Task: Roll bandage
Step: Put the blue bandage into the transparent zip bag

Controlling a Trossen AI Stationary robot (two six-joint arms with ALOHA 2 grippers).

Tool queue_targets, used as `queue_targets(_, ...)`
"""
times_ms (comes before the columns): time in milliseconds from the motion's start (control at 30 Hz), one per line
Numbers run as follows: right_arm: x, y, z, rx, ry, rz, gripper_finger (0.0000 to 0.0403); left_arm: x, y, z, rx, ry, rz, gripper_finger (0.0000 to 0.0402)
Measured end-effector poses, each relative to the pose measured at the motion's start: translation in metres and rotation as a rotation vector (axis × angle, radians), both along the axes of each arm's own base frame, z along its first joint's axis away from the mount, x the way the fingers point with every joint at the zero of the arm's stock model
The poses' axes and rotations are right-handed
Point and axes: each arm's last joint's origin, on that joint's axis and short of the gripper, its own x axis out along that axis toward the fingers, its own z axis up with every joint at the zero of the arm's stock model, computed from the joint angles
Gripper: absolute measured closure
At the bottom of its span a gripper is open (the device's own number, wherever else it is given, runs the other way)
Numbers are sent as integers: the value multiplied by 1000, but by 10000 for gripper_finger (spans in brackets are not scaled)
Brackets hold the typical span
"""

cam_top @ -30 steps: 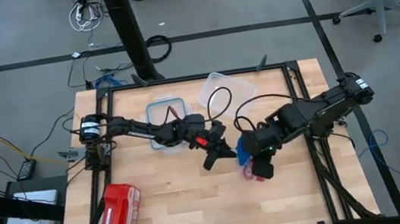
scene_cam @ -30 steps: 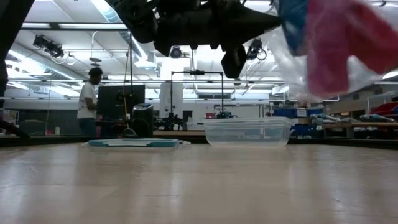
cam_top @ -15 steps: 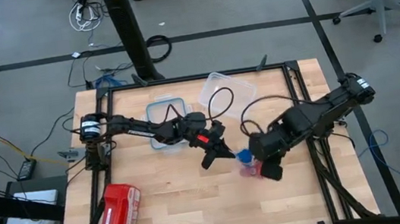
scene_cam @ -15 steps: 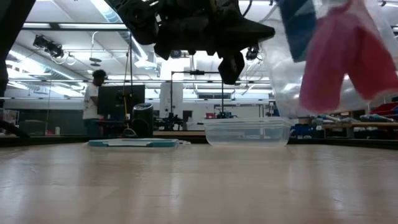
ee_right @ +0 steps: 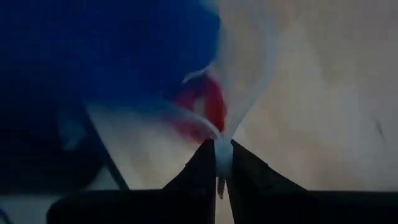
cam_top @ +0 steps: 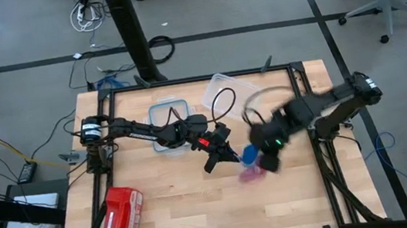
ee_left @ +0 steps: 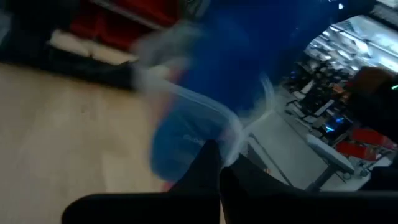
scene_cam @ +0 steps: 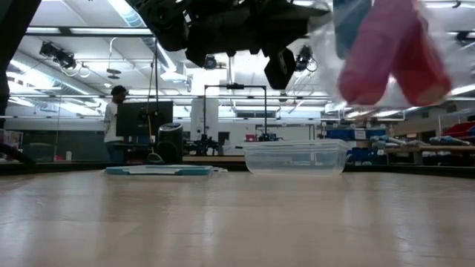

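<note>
A clear plastic bag (cam_top: 249, 164) hangs above the table's middle, between my two grippers. Inside it are the blue bandage (cam_top: 249, 153) and red-pink fabric rolls (cam_top: 251, 174). In the low view the bag (scene_cam: 386, 44) is high up, well clear of the tabletop, with the bandage (scene_cam: 349, 22) beside the pink rolls (scene_cam: 393, 52). My left gripper (cam_top: 222, 155) comes in from the left and is shut on the bag. My right gripper (cam_top: 269, 155) comes in from the right, pointing steeply down, and is also shut on it. My left gripper pinches a gathered edge of the clear plastic (ee_left: 231, 144) between its two fingertips, coming at it nearly level from the table's left. The bag with the blue bandage (ee_left: 249, 68) stands beyond the fingers, clear of the table. My right gripper pinches a thin fold of the bag's plastic (ee_right: 222, 148) between its two fingertips from above. The plastic spreads out below the fingers around the bandage (ee_right: 124, 56) and a red roll (ee_right: 208, 102), lifted clear.
A red zip pouch (cam_top: 119, 221) lies at the near left corner. An open clear container (cam_top: 229, 91) and a teal-rimmed lid (cam_top: 167, 122) sit at the far middle. A person (scene_cam: 113, 122) stands far off in the room beyond the table.
My right gripper has stayed about in place, still shut on the bag. The bag has swung, and the pink rolls inside have shifted. My left gripper has stayed in place, still shut.
</note>
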Motion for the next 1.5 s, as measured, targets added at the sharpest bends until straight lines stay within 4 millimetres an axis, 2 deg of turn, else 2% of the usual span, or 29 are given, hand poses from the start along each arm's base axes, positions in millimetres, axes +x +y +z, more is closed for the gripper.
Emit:
queue_targets(67,12,11,4,67,-136,103,383,-1,-1,-1,3,13,-12,401)
queue_targets(100,12,13,3,72,-133,126,384,0,0,-2,3,17,-1,401)
queue_targets(200,-2,4,4,33,7,34,385,0,4,-2,-1,9,9,401)
queue_targets(300,8,10,7,70,-94,103,383,0,5,-2,-1,18,6,401)
queue_targets(367,2,8,6,95,-29,71,383,0,6,-2,-2,15,12,401)
queue_targets(500,3,6,11,91,-81,73,383,-1,6,0,-4,9,1,401)
queue_targets(600,-2,4,7,134,16,33,383,0,9,1,-5,1,12,401)
queue_targets(700,2,9,12,201,-56,117,381,0,8,3,-8,-25,-4,401)
queue_targets(733,4,10,10,184,-51,118,381,0,8,3,-8,-24,-2,401)
queue_targets(800,-2,5,3,159,70,46,383,0,9,4,-14,-27,4,401)
queue_targets(867,0,7,7,225,34,96,384,0,10,6,-29,-41,6,401)
queue_targets(900,3,8,8,213,2,103,383,0,10,7,-34,-43,6,401)
queue_targets(967,2,5,2,152,47,62,380,0,11,6,-41,-36,10,401)
queue_targets(1067,0,6,3,155,54,76,359,0,14,6,-68,-20,21,401)
queue_targets(1200,-3,11,2,148,70,88,311,0,14,6,-74,-9,21,401)
queue_targets(1367,-20,10,10,129,140,-14,252,0,14,6,-78,-8,18,401)
queue_targets(1500,-19,16,24,74,-6,-28,230,0,14,6,-86,-3,19,401)
